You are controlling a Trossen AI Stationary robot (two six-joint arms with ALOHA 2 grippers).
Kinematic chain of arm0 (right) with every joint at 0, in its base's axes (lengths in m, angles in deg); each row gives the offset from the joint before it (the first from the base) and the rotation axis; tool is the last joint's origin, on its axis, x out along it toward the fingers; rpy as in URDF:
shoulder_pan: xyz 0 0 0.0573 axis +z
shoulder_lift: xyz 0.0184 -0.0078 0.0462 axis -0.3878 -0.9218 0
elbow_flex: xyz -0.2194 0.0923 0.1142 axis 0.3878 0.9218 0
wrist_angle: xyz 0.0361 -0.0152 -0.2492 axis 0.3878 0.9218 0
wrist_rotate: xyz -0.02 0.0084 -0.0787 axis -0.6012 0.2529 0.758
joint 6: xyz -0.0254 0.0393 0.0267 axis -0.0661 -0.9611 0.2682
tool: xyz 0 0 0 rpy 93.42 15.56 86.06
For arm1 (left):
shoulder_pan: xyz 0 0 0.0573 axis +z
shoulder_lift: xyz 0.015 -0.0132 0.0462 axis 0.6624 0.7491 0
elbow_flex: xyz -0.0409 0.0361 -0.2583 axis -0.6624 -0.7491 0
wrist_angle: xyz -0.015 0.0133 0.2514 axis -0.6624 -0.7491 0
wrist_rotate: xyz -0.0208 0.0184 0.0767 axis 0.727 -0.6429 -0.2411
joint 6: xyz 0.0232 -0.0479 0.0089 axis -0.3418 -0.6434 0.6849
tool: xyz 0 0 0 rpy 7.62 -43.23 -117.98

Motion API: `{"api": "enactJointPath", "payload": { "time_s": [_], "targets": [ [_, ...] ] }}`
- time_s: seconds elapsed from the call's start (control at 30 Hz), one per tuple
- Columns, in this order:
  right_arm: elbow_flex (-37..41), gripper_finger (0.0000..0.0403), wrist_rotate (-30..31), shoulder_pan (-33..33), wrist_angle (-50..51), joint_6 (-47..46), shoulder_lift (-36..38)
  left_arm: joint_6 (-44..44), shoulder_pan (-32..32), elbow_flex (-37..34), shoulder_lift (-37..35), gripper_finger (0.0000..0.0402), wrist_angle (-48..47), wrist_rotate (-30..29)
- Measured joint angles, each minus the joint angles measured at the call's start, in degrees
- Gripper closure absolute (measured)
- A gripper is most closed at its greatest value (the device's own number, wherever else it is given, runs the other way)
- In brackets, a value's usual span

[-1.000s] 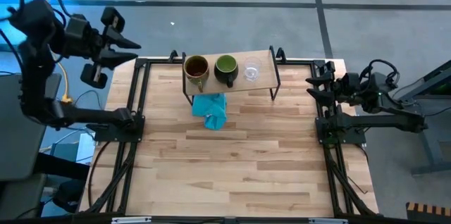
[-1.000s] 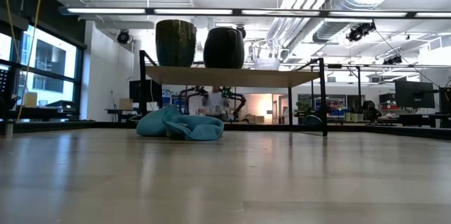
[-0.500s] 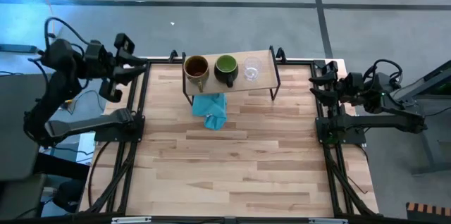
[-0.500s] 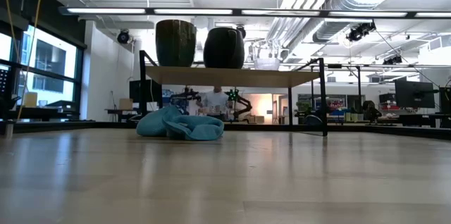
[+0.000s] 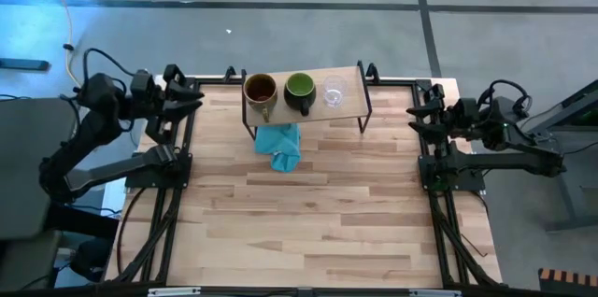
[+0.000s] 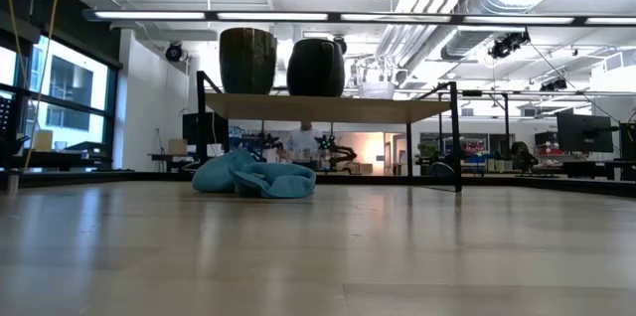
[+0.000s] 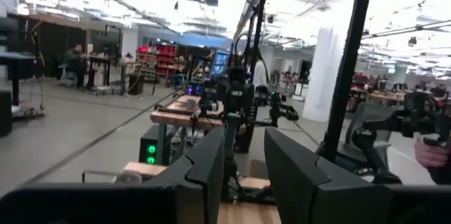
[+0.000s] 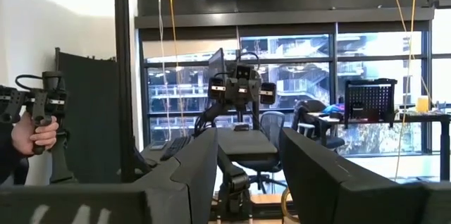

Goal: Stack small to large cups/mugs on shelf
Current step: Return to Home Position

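Observation:
The shelf (image 5: pixel 348 101) stands at the table's far edge on thin black legs. Three vessels stand side by side on it: a brown mug (image 5: pixel 260 89) on the left, a mug green within (image 5: pixel 299 86) in the middle, and a small clear glass cup (image 5: pixel 333 92) on the right. The low view shows the same row: brown mug (image 6: pixel 247 61), dark mug (image 6: pixel 315 68), glass (image 6: pixel 376 83). My left gripper (image 5: pixel 192 99) hovers open by the table's far left corner, away from the shelf. My right gripper (image 5: pixel 414 115) waits open at the right edge.
A teal cloth (image 5: pixel 280 145) lies crumpled on the table by the shelf's near left leg. Black frame rails (image 5: pixel 177 148) run along both table sides. The near half of the tabletop (image 5: pixel 308 232) is bare wood. A person's hand (image 8: pixel 32 134) shows in the room beyond.
My left gripper has come down from high above the table's far left corner to a lower place just beside that corner, rolling somewhat as the arm folded in. Its fingers keep the same gap. The mugs, glass and cloth have not moved.

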Motion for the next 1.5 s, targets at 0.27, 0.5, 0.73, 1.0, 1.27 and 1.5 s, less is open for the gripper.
{"api": "enactJointPath", "payload": {
  "time_s": [0.27, 0.5, 0.73, 1.0, 1.27, 1.5],
  "targets": [
    [0.0, 0.0258, -0.01, 0.01, 1.83, -0.02, 0.02, -1.62, 0.0, -4.91, -2.9, 0.0311, -0.04, 0.01],
    [-0.02, 0.0258, -0.52, 0.01, 3.87, -1.09, 0.0, -3.36, -0.01, -9.21, -5.47, 0.0311, 2.92, 0.02],
    [-0.01, 0.0258, -1.29, 0.01, 3.85, -1.09, 0.0, -7.33, -0.02, -14.95, -6.36, 0.0311, 12.81, -1.54],
    [-0.02, 0.0258, -2.69, 0.01, 3.85, -1.27, 0.0, -9.82, -3.56, -23.14, -6.34, 0.0311, 24.36, -6.4],
    [-0.02, 0.0258, -2.72, 0.01, 3.87, -1.51, 0.0, -7.53, -14.63, -27.16, -5.74, 0.0311, 26.51, -16.37],
    [-0.02, 0.0258, -2.72, 0.01, 5.21, -1.53, 0.0, -3.32, -23.58, -27.21, -4.98, 0.0311, 26.51, -23.38]
  ]
}}
